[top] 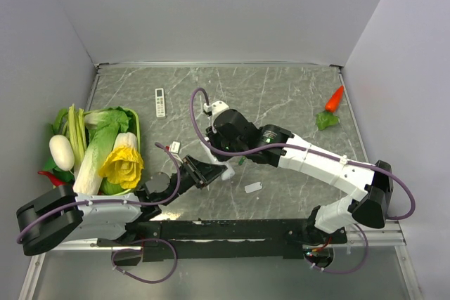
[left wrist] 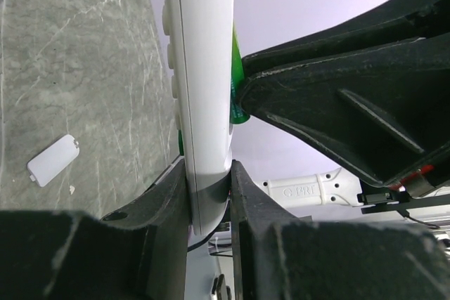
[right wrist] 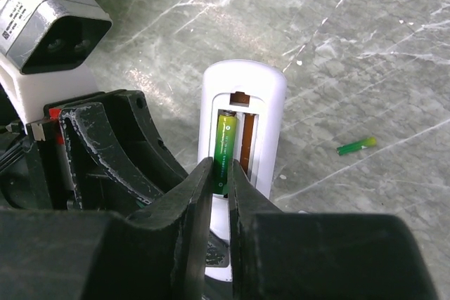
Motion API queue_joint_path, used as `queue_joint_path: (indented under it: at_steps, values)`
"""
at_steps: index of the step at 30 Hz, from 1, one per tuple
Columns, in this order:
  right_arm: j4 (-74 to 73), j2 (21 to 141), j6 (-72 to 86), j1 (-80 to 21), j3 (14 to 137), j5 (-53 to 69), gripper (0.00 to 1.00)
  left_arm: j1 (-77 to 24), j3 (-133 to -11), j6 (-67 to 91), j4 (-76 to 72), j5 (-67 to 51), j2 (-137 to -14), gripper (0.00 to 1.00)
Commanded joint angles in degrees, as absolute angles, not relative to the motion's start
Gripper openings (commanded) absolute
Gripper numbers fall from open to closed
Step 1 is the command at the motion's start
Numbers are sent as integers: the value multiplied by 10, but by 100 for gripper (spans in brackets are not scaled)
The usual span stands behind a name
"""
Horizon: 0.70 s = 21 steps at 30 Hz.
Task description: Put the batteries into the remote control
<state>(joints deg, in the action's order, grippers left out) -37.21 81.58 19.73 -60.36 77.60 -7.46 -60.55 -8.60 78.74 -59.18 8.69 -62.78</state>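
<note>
The remote control [right wrist: 271, 124] is a white oblong bar, held up off the table with its back compartment open. My left gripper [left wrist: 209, 187] is shut on its lower end [left wrist: 204, 68]. One green battery [right wrist: 225, 145] lies in the left slot; the slot beside it shows only bare brown. My right gripper [right wrist: 221, 177] is at that battery's near end, its jaws close on both sides. A second green battery [right wrist: 355, 147] lies loose on the table to the right. In the top view both grippers meet at the table's middle, around the remote control [top: 228, 171].
The remote's loose back cover [top: 253, 187] lies on the table just right of the grippers. A slim white remote with a screen [top: 160, 102] lies farther back. A green basket [top: 133, 121] of vegetables stands at the left. A toy carrot [top: 335, 98] lies at the far right.
</note>
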Motion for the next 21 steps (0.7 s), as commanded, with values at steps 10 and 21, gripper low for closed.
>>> queue_joint_path:
  at_steps: [10, 21]
  values:
    - [-359, 815, 204, -605, 785, -52, 40, -612, -88, 781, -685, 72, -580, 2]
    - [-378, 797, 190, -604, 811, -75, 55, -611, -73, 812, -722, 74, -606, 2]
